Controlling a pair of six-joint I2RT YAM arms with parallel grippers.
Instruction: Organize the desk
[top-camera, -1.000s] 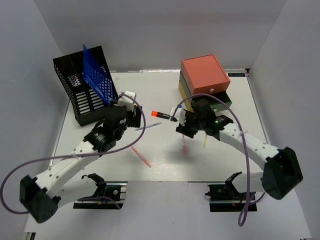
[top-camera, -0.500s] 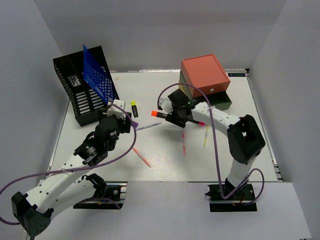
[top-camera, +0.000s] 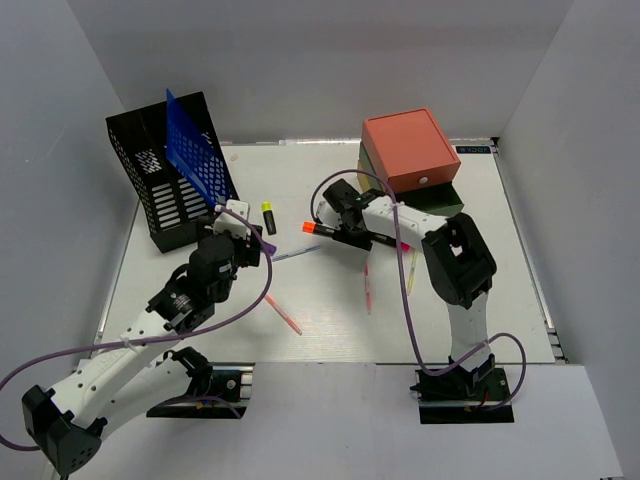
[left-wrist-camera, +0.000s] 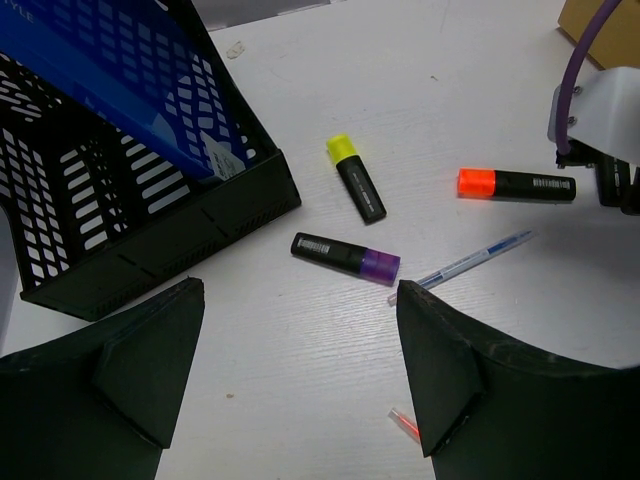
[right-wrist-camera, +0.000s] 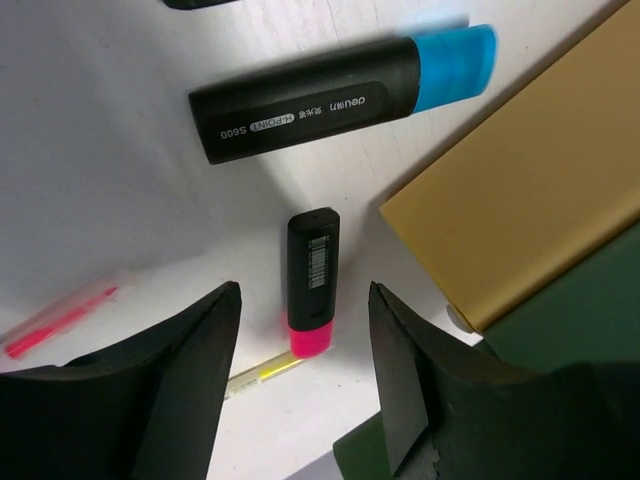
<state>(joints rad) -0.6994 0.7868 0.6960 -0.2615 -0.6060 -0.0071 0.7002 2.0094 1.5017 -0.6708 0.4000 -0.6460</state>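
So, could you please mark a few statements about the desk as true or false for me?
1. The blue folder stands in the black mesh rack. True.
2. The left gripper holds the yellow-capped highlighter. False: it is open and empty, and that highlighter lies on the desk.
3. The orange-capped highlighter lies on the desk. True.
4. The top drawer of the drawer box is green. False: it is orange.
5. The right gripper is shut on the pink-capped highlighter. False: its jaws are open, and the highlighter lies on the desk between them.
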